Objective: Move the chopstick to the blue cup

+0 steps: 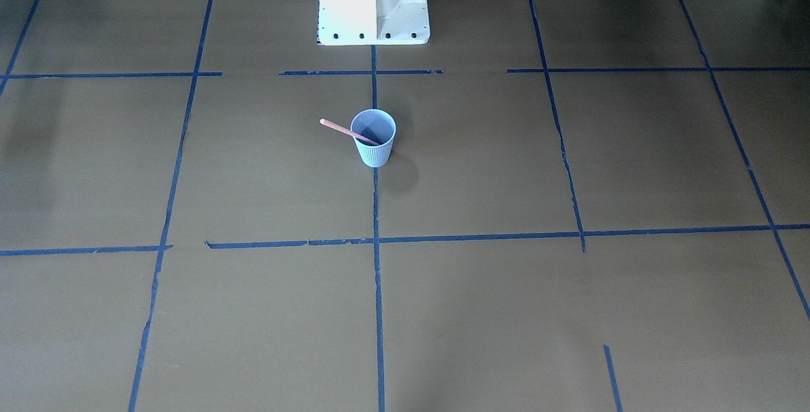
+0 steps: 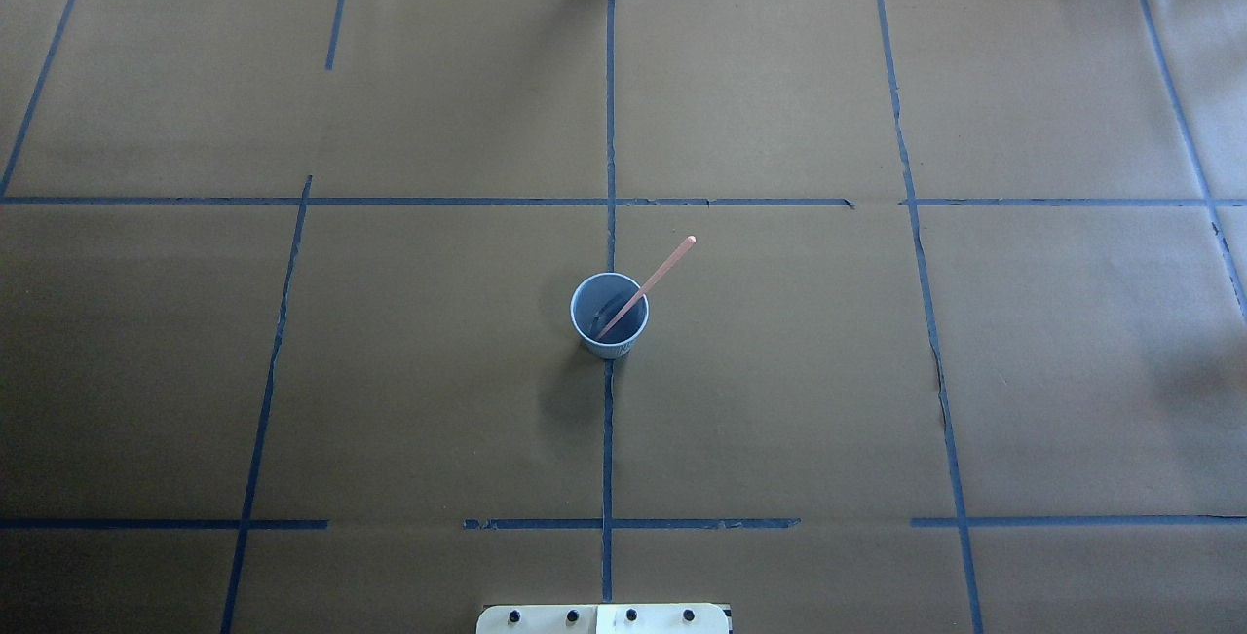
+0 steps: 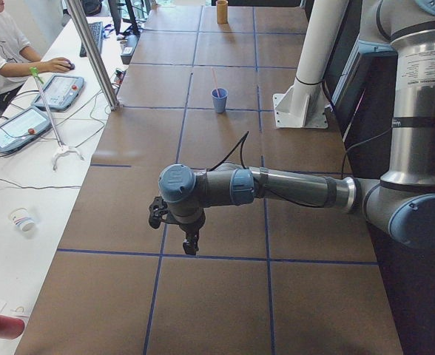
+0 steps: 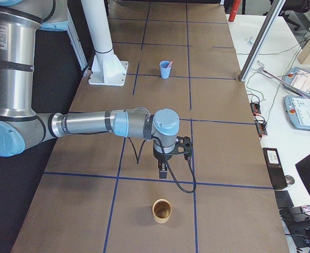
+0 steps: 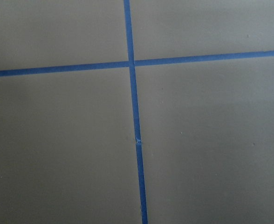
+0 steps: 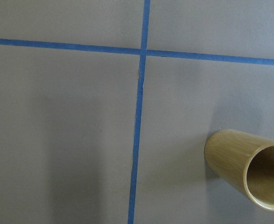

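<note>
From the right end, the wooden cup (image 4: 162, 210) stands nearest on the bench (image 4: 218, 153). My right hand (image 4: 163, 169) hangs just beyond it; I cannot tell how far open it is. Mid-bench, the chopstick (image 2: 645, 288) sits in the blue cup (image 1: 376, 152), leaning on the rim with most of its length sticking out. Farthest, my left hand (image 3: 191, 242) hangs over bare bench, its opening likewise unclear. I judge the transfer done. The risk is an arm sweep clipping that overhang and tipping the light cup.
</note>
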`<state>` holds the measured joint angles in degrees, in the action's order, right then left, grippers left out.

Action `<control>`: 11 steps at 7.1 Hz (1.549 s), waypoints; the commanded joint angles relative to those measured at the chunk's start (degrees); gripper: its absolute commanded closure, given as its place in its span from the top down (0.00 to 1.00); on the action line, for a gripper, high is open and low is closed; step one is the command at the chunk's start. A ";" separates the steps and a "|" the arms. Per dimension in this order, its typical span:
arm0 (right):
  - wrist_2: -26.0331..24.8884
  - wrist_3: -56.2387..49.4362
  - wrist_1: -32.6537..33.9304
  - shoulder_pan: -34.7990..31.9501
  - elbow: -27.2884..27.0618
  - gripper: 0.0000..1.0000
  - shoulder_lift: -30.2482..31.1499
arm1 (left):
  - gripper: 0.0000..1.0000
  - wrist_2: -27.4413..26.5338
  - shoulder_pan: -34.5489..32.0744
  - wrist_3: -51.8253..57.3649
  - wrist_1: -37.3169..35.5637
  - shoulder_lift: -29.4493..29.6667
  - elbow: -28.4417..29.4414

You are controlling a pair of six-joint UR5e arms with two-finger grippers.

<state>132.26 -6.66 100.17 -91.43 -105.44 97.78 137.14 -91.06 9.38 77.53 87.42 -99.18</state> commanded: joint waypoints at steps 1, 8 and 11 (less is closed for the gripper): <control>-0.16 0.15 -0.41 0.28 0.41 1.00 -0.04 | 1.00 -2.58 0.01 0.11 -0.09 -0.24 -0.75; 0.10 -0.02 -0.59 0.37 -0.47 1.00 0.05 | 1.00 -1.96 0.01 0.11 0.08 -0.06 -0.84; 0.10 0.07 -0.50 0.37 0.06 1.00 0.05 | 1.00 -1.96 0.01 0.11 0.17 0.55 -1.36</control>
